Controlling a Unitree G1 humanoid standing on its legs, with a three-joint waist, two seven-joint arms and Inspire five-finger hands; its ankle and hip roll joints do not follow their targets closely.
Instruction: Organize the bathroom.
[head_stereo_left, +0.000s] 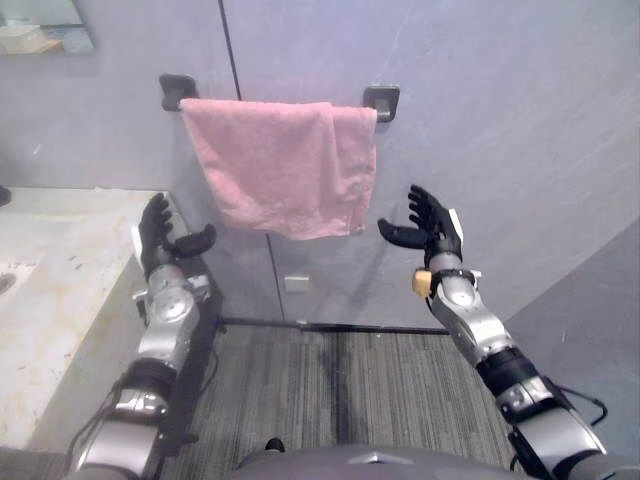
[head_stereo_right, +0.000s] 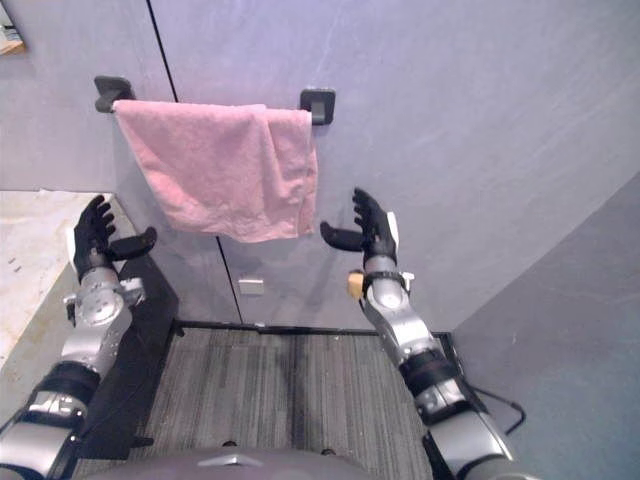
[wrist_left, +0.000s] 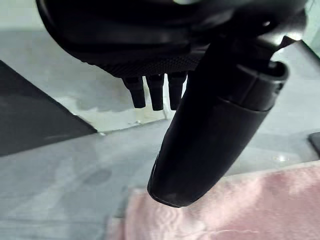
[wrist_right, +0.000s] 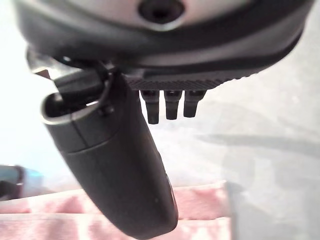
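A pink towel (head_stereo_left: 283, 165) is draped over a towel rail fixed to a grey wall (head_stereo_left: 500, 120). The rail is held by two dark brackets (head_stereo_left: 381, 100), one at each end, and the towel is spread along almost the whole span between them. The cloth is hung unevenly: a folded layer is seen on its right side, and the lower edge slopes down toward the right corner.

The left hand (head_stereo_left: 160, 238) is raised just beside the towel's lower left edge, apart from the cloth. Its fingers (head_stereo_left: 154, 215) are held straight and upright, with the thumb stretched out toward the towel; nothing is held. The right hand (head_stereo_left: 430, 228) is raised near the towel's lower right corner, also apart from it. Its fingers (head_stereo_left: 428, 205) are spread and relaxed, the thumb pointed toward the towel, and nothing is gripped.

A pale stone bench (head_stereo_left: 50, 290) is seen at the left, beside the left arm. A grey ribbed mat (head_stereo_left: 340, 390) is laid on the floor below the towel, against the foot of the wall.
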